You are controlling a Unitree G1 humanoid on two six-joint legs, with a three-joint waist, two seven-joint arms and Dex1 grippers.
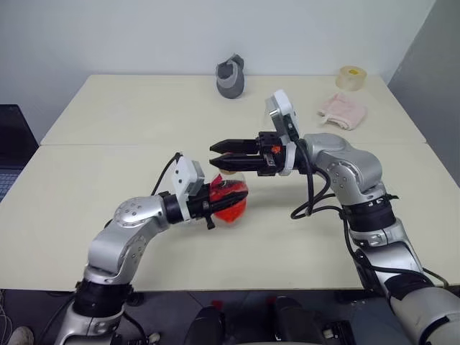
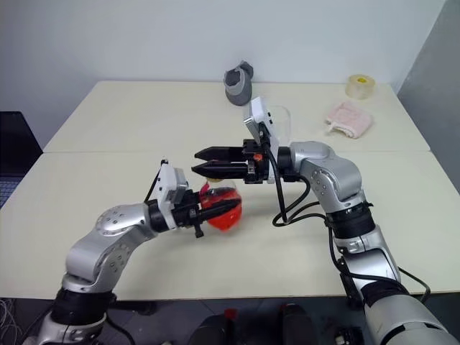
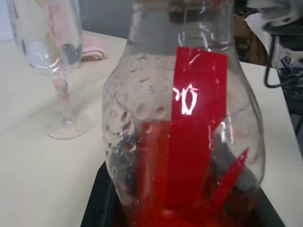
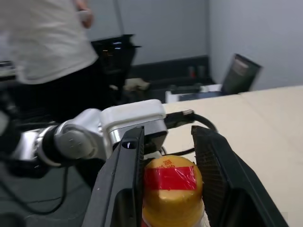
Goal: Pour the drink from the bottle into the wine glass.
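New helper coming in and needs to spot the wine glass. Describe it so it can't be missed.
Start at the cream table and find the two robot arms meeting near its middle over the bottle of red drink. The wine glass stands upright just behind the right gripper. It is clear, stemmed and empty, unlike the grey cup at the far edge.

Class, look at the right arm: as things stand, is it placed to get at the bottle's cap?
Probably yes. The right gripper already has a finger on each side of the yellow-and-red cap, with the cap held between them, while the left gripper holds the bottle by its base.
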